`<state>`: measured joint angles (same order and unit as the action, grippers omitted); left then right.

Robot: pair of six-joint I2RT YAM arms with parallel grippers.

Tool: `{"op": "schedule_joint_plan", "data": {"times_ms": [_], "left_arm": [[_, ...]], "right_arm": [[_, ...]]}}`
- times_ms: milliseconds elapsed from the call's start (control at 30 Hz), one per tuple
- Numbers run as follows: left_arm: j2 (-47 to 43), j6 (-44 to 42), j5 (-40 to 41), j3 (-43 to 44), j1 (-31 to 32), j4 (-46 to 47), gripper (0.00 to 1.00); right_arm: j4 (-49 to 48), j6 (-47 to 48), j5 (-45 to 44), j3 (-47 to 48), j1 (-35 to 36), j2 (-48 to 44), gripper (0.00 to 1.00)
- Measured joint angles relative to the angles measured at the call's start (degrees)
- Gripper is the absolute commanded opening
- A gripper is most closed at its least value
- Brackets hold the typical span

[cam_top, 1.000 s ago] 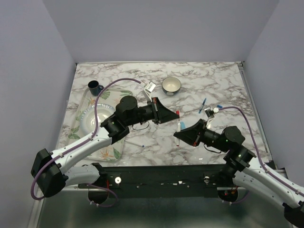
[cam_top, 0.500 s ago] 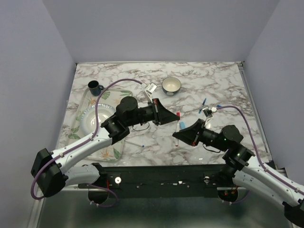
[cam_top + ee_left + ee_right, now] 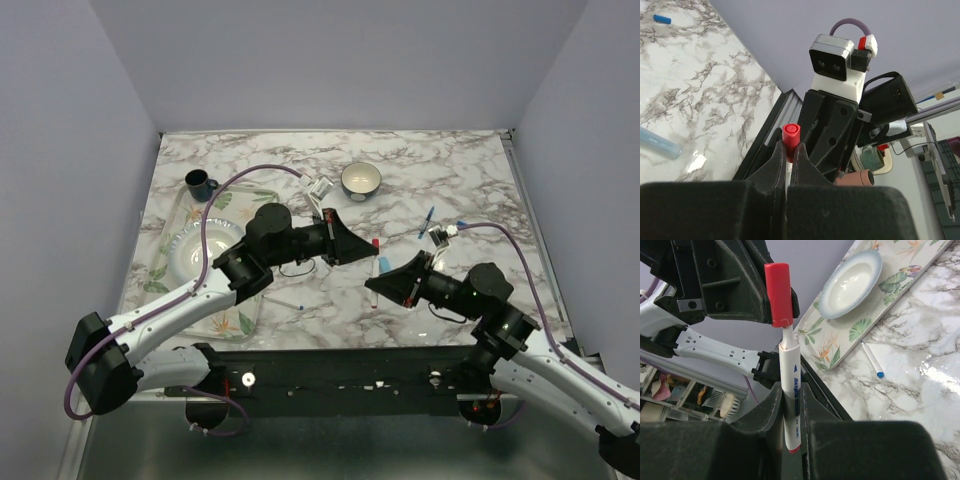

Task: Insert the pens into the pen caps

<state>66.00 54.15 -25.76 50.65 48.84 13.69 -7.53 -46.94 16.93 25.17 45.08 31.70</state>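
One tight grip: nothing in left jaws, clamping white pen [image 3: 790, 390] in right jaws, nib inside red cap.

The table [image 3: 470, 170] has a glossy, marble-patterned top that catches light. The red cap [image 3: 777, 295] and white pen [image 3: 790, 360] look like smooth, faintly shiny plastic. The fingers [image 3: 767, 412] of the right gripper [image 3: 790, 392] are matt black. The plate [image 3: 850, 282] looks glazed.
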Motion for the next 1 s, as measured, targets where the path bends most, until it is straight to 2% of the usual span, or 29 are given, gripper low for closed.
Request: {"op": "schedule_joint_plan", "data": {"times_ms": [267,667,767,800,900,1000], "left_arm": [[0.00,-3.54,0.83,1.25,0.39,-2.36,0.00],[-0.07,-4.07,1.22,1.38,0.74,-2.21,0.02],[0.09,-4.13,1.09,1.38,0.79,-1.55,0.20],[0.11,-4.28,0.98,1.38,0.79,-1.27,0.33],[0.04,-4.74,0.02,1.42,0.79,-0.66,0.51],[-0.31,-5.05,-1.70,1.36,1.68,-2.21,0.62]], "right_arm": [[2.86,0.63,-2.01,1.51,0.46,-0.04,0.01],[3.89,2.03,-2.71,4.90,0.46,2.62,0.01],[5.14,2.99,-2.97,5.73,0.46,2.60,0.01],[5.64,3.61,-2.99,6.08,0.46,2.49,0.01],[7.08,5.57,-2.99,7.17,0.50,2.36,0.01],[6.99,7.82,-3.02,9.20,0.24,2.36,0.01]]}}
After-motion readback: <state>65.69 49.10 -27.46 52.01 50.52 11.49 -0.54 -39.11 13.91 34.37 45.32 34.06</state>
